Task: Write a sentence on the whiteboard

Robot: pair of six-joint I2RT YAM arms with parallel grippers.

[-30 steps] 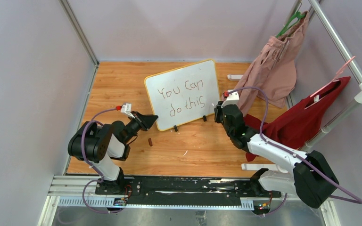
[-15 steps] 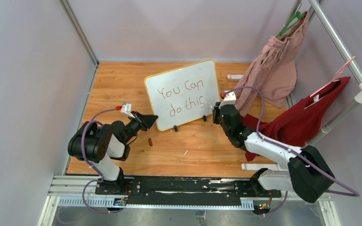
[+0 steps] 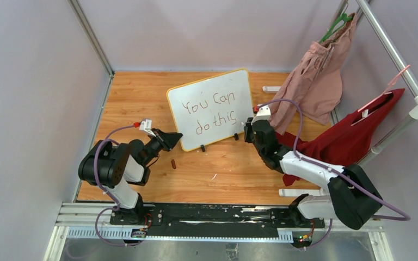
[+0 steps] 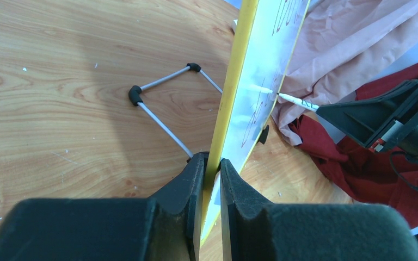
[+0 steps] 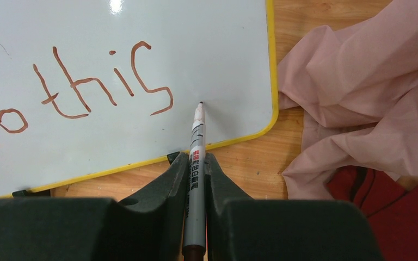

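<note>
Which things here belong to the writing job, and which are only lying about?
Job: whiteboard, sentence, marker, left gripper clamping the board's edge, right gripper holding the marker.
Lying about: pink cloth, red cloth, small brown piece.

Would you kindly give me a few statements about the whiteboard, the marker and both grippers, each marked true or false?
1. The left gripper is shut on the yellow frame of the whiteboard. True.
2. The whiteboard lies flat. False: it stands tilted, propped on a wire stand.
3. The right gripper holds the marker, tip toward the board. True.
4. The marker's tip sits left of "do". False: it is just right of the final "s" of the sentence, at bare board.
5. The sentence is written in blue. False: it is reddish-brown.
</note>
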